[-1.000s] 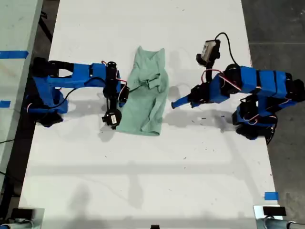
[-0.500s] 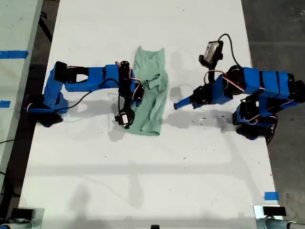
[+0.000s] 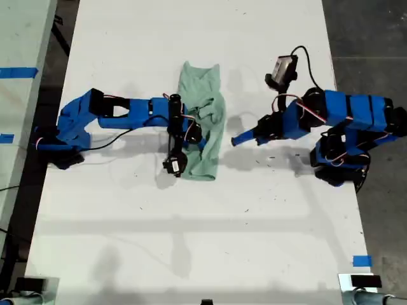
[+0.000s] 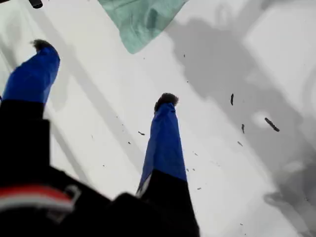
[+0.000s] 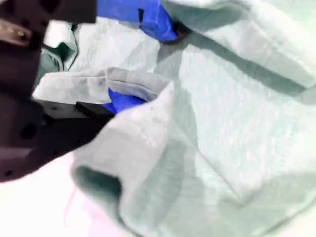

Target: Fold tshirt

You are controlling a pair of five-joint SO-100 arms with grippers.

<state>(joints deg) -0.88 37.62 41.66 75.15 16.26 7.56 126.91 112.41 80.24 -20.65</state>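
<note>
Pale mint-green tshirt, crumpled, folded lengthwise, lying mid-table, hem toward camera

2nd wrist: my second gripper shut w/ tshirt fold between fingers.

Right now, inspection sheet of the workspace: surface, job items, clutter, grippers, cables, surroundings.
Surface: white table, small dark specks in the first wrist view.
Job's things: tshirt, mint green, part folded and bunched, mid-table.
Clutter: nothing seen.
Grippers: my first gripper open, empty, over bare table beside the shirt edge; my second gripper in the fabric, a fold between its fingers.
Cables: black lead looping from the camera on the arm at the exterior view's right; red-and-white wires on both arms.
Surroundings: blue tape marks; dark floor; second table at the exterior view's left.
</note>
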